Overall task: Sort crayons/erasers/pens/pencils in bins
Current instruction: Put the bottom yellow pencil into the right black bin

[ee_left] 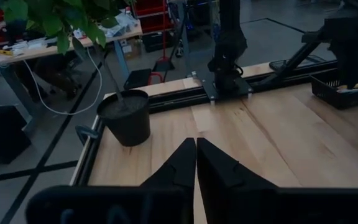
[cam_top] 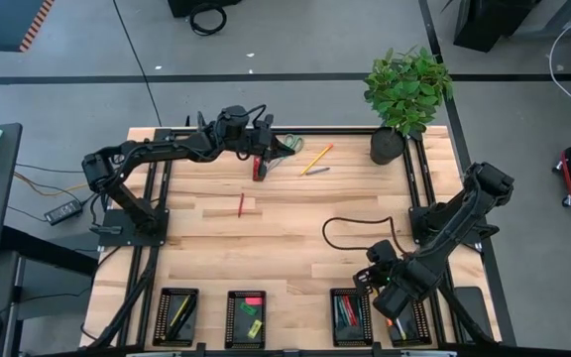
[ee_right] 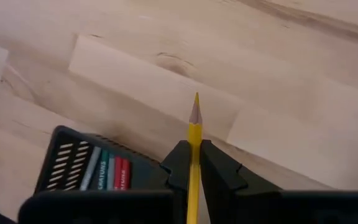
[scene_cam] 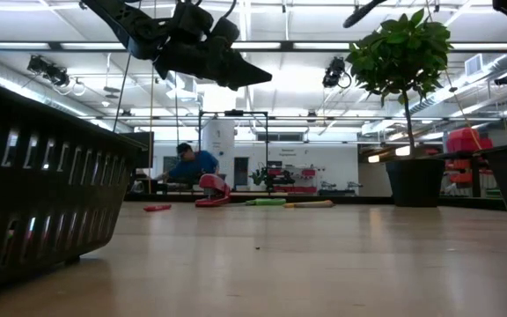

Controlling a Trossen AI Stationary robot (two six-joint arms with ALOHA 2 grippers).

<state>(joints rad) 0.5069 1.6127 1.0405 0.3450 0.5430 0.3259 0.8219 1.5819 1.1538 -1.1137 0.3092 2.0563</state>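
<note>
My right gripper hangs over the near right of the table by the bins, pointing steeply down, shut on a yellow pencil. A bin just beside it holds red and teal sticks. My left gripper is shut and empty, raised above the far middle of the table. A red crayon lies on the wood left of centre. An orange pencil and a dark pen lie beyond it, toward the far edge. Two more bins stand at the near left. My right gripper pinches the yellow pencil's shaft between its two fingers, just behind the sharpened end. The pencil runs along the fingers, and its point sticks out past the fingertips, aimed down at the wood. It is clear of the table.
A potted plant stands at the far right corner. A big red tool and green-handled scissors lie under my left gripper. A black cable loops right of centre. A person shows in the room beyond.
</note>
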